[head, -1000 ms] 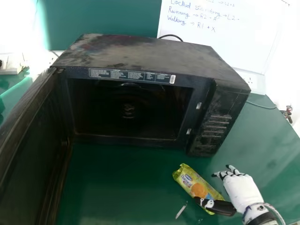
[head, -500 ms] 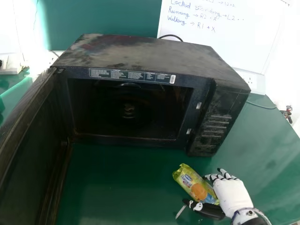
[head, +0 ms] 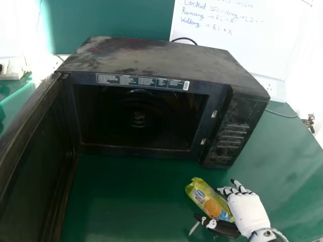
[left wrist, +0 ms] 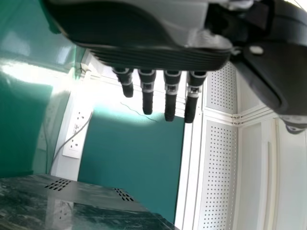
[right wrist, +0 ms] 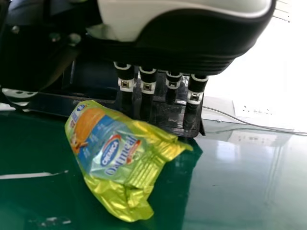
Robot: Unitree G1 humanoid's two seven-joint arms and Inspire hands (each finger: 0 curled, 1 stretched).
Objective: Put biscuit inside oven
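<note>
The yellow-green biscuit packet [head: 209,200] lies on the green table in front of the oven's right part. At its right side is my right hand [head: 247,209], fingers relaxed and reaching past the packet's right edge, thumb by its near end. The right wrist view has the right hand [right wrist: 158,86] with straight fingers and the biscuit packet [right wrist: 112,153] beside them, not gripped. The black oven [head: 161,60] stands with its door [head: 33,161] swung wide to the left and its cavity dark. My left hand [left wrist: 158,91] has its fingers extended, holding nothing.
The green table [head: 131,196] stretches before the oven and to its right. A small pale strip [head: 194,228] lies near the right thumb. A whiteboard [head: 242,40] and a cable stand behind the oven, and a wall socket [head: 267,85] is at the right.
My right hand has moved left and closer against the packet, its thumb shifting left along the near end. The packet has barely shifted.
</note>
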